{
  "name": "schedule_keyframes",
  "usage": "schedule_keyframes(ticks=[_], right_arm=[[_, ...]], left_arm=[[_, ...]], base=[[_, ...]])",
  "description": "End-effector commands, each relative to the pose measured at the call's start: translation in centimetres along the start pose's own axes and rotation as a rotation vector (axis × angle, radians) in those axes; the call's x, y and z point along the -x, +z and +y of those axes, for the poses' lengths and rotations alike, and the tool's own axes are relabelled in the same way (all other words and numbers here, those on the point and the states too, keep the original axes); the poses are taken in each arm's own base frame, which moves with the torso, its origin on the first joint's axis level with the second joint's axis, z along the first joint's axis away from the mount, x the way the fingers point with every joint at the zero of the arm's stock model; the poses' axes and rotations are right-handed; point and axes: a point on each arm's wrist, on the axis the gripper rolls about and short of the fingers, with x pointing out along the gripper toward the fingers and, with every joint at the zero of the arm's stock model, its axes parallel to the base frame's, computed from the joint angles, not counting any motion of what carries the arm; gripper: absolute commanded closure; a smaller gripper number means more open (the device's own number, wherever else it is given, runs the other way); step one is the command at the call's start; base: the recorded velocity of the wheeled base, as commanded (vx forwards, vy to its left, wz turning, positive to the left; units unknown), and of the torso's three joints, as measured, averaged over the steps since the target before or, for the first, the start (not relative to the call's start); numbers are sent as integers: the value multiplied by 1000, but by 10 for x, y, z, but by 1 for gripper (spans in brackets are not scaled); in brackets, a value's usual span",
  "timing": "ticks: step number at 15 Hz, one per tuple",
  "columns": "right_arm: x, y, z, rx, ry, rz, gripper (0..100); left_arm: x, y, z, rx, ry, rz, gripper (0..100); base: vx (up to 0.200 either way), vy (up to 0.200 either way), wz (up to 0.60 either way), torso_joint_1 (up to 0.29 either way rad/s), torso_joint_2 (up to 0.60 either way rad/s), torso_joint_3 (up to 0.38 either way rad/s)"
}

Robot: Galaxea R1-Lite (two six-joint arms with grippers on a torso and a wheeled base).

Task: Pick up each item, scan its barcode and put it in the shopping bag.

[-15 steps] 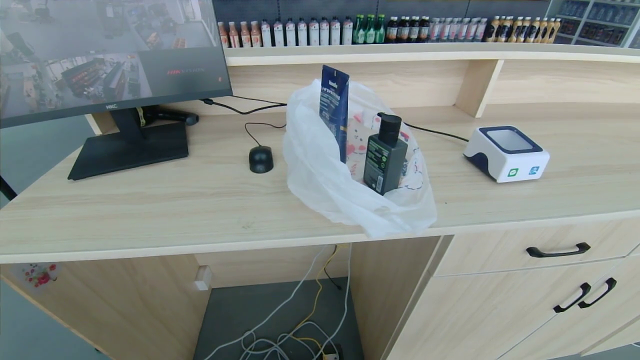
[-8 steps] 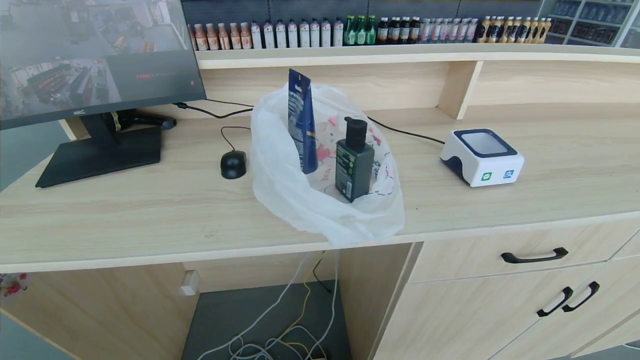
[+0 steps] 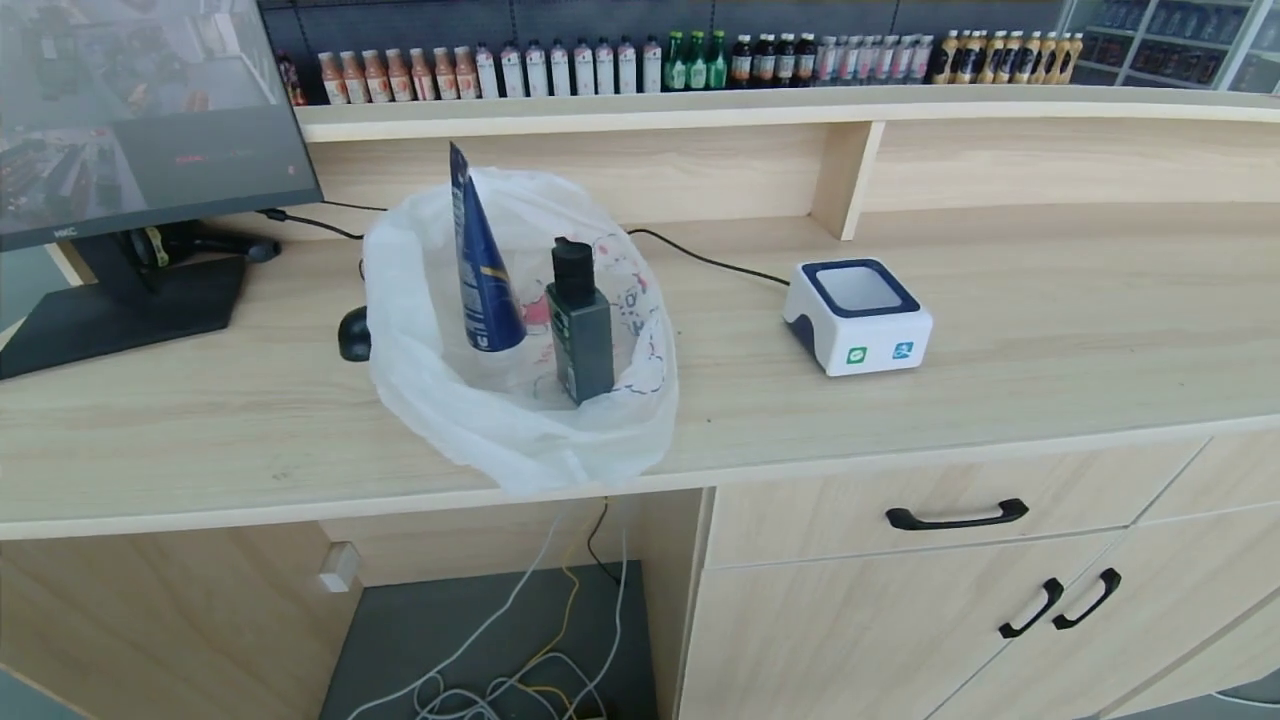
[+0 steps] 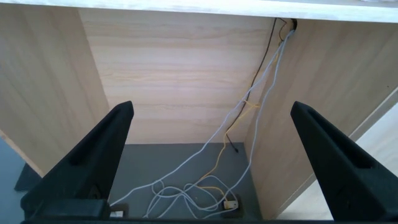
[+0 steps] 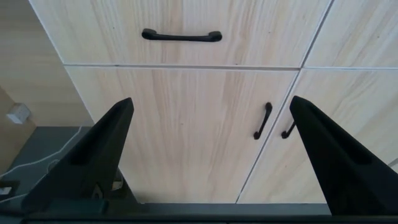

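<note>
Down low, in front of the bench's lower face, both pincers hung released with nothing between their fingers. The left pincer faced the open knee recess, where loose white and yellow cables trailed down the back panel to the floor. The right pincer faced the cupboard front, level with the black drawer handle and the paired door handles below it.

Above them ran the bench and its long front edge. The white shopping bag sat right at that edge, its mouth slumped wide open and its nearest fold lapping slightly over the lip, above the recess. Inside it a dark bottle with a black cap stood upright on the right, and a blue tube stood beside it on the left, cap down, its flat end rising above the bag's rim. A black mouse sat just beside the bag on its left, half hidden by the plastic.

To the right, apart from the bag with a band of wood between them, sat the white and blue barcode scanner, window up, its black lead running back behind the bag. Beyond the scanner the wood ran on to the right. A monitor stood at the far left. At the back a raised shelf overhung the bench, with a row of drink bottles behind it.
</note>
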Motion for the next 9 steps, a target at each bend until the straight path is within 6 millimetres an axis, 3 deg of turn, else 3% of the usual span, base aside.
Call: schedule_keyframes(ticks=[1, 9], right_arm=[[0, 0, 0, 0, 1, 0, 0], [0, 0, 0, 0, 1, 0, 0]], left_arm=[[0, 0, 0, 0, 0, 0, 0], [0, 0, 0, 5, 2, 0, 0]], base=[[0, -200, 0, 2, 2, 2], [0, -200, 0, 4, 2, 4]])
